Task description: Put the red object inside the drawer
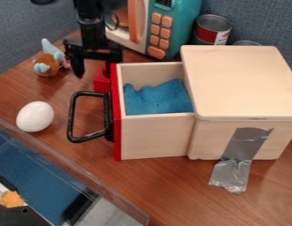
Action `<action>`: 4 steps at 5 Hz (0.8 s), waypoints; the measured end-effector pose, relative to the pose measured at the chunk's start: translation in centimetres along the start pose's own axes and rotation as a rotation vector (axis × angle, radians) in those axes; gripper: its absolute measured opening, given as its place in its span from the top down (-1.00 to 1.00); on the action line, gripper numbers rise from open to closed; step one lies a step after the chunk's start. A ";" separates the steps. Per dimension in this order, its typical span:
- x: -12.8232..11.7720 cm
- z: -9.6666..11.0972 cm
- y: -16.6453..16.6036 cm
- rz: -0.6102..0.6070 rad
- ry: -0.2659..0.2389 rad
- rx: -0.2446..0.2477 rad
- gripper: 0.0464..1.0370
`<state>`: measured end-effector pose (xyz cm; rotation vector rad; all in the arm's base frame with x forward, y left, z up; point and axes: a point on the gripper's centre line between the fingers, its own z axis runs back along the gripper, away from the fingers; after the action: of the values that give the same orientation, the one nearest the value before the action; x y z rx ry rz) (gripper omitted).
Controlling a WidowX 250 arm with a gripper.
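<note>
In the camera view, hangs at the upper left of the frame as a black gripper (94, 69) with jaws spread wide — holding nothing that can be made out. Just below, sits on the counter (154, 185) as a red object (102, 83) — outside the open drawer (152, 137), close behind the handle (71, 115).

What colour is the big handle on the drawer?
The handle is black, seen in the camera view.

White egg (35, 116); can (211, 32) beside teal microwave (182, 27).
</note>
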<state>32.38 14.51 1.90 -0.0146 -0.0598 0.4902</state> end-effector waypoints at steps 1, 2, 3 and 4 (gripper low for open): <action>0.0 -1.1 0.6 0.025 0.034 0.041 -0.30; 0.1 -1.0 0.4 0.047 0.029 0.026 0.32; 0.4 0.2 0.0 0.040 0.004 0.005 0.49; 1.6 4.8 -1.1 0.077 -0.085 -0.066 0.49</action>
<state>34.04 14.29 6.80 -0.0607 -0.1589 0.5661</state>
